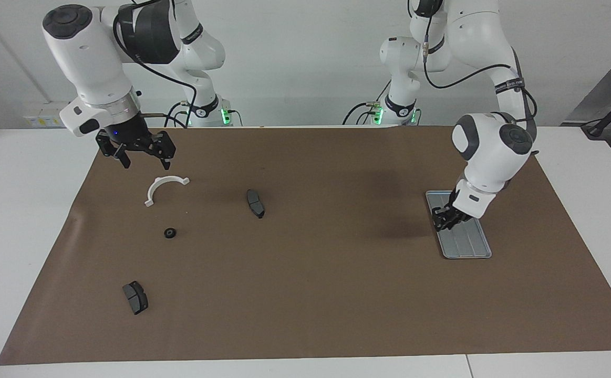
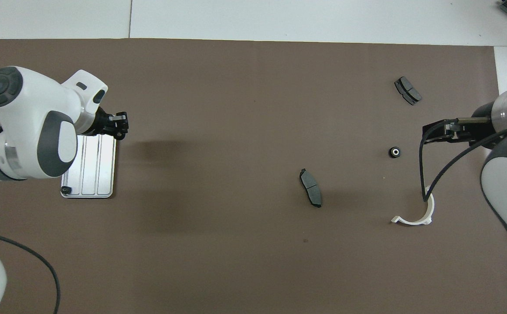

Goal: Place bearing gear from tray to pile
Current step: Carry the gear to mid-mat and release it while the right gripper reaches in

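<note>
Your tray [image 1: 468, 241] lies on the brown mat [image 1: 337, 294] at the left arm's end of the tabletop. In the overhead view it holds one small black part [image 2: 65, 189], tucked into a corner on the side nearest the robots. The rest of its ridged floor that shows is bare.

Your left end effector [image 1: 444, 220] hangs low over the tray's edge on the side toward the middle of the mat. I cannot tell whether it is apart or together, or whether it has anything in its grasp.

Your right end effector [image 1: 146, 157] hovers with its fingers apart and nothing between them, over the mat close to the white bracket [image 1: 164, 188].

The pile is a loose scatter toward the right arm's end. The bracket lies nearest the robots, and one dark pad [image 1: 255, 203] lies toward the middle of the mat. The other dark pad [image 1: 135, 297] lies farthest from the robots. One bearing gear [image 1: 169, 232] already sits on the mat among them — a small black ring between the bracket and the farthest pad, touching neither.
</note>
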Robot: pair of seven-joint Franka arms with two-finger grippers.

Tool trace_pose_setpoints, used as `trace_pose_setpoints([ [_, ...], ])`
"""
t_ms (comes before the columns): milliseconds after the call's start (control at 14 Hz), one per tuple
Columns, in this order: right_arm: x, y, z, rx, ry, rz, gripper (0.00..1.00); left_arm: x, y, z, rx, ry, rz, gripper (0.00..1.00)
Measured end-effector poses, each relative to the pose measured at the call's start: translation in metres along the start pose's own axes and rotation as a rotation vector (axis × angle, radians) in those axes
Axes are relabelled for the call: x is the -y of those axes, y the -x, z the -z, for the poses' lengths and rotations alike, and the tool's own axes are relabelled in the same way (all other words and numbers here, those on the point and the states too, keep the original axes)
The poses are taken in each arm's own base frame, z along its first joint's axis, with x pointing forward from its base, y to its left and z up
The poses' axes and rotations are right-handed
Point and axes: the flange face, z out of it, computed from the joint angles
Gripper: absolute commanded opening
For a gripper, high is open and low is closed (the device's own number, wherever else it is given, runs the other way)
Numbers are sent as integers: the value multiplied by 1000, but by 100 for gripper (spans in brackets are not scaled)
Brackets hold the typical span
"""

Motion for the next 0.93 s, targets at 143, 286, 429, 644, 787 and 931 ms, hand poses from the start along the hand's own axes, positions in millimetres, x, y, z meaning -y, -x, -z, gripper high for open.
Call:
trace_pose_setpoints([
  [143,0,0,0,0,0,0,100,-90,39,-12,20,1,40,17],
  [286,0,0,0,0,0,0,100,-164,86,-21,36,-1,53,17],
  [429,0,0,0,-2,0,0,100,-209,123,-31,46,-15,42,17],
  [644,0,0,0,-2,0,0,100,-244,158,-65,57,-54,19,36],
  [787,0,0,0,-2,0,0,100,-253,163,-84,46,-57,8,93],
  [931,0,0,0,-2,0,-1,100,-253,158,-84,23,-45,9,100],
])
